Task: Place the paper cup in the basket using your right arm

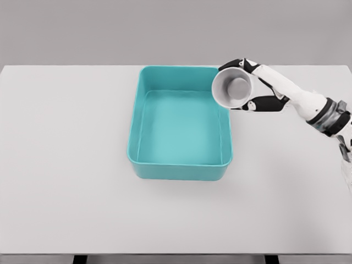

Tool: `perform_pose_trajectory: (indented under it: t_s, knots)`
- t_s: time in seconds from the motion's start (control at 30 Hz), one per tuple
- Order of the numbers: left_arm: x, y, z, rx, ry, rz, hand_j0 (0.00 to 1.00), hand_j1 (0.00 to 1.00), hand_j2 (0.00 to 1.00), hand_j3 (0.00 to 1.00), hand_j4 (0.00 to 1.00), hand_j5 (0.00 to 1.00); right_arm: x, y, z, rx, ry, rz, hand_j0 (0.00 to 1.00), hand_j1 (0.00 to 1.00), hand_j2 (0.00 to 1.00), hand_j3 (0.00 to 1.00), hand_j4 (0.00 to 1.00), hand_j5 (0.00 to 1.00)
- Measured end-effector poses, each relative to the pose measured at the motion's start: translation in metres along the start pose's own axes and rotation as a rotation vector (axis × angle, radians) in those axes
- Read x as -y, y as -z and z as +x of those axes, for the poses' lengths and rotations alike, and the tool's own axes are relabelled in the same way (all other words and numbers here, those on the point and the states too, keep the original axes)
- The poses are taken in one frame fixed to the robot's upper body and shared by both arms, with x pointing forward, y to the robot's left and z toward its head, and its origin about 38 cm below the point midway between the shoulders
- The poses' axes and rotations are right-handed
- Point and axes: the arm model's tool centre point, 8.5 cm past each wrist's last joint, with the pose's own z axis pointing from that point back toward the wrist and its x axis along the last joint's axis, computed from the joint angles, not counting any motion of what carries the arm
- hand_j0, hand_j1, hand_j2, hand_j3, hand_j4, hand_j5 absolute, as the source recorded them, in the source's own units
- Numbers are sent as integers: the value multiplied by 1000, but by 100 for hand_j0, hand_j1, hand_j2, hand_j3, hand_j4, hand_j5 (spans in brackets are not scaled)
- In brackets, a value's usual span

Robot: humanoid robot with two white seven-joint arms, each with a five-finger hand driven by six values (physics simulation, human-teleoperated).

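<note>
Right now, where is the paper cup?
In the head view, the paper cup is held in the right hand, tipped on its side over the far right corner of the teal basket.

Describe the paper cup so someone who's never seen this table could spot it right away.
Find the teal basket in the middle of the white table, then look at its far right corner. There the right hand grips the paper cup, tipped sideways with its open mouth facing the camera. It is the only small, white, round thing there.
</note>
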Motion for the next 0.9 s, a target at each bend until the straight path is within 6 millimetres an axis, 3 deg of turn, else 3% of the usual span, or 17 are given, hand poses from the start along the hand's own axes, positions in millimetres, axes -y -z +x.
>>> perform_pose_trajectory:
  t_s: [0.5, 0.9]
  knots:
    - [0, 0, 0, 0, 0, 0, 100, 100, 100, 100, 100, 100, -15, 61, 23, 63, -159, 186, 57, 57, 57, 57, 57, 57]
    - [0, 0, 0, 0, 0, 0, 100, 100, 100, 100, 100, 100, -48, 84, 21, 27, -281, 364, 57, 57, 57, 57, 57, 57]
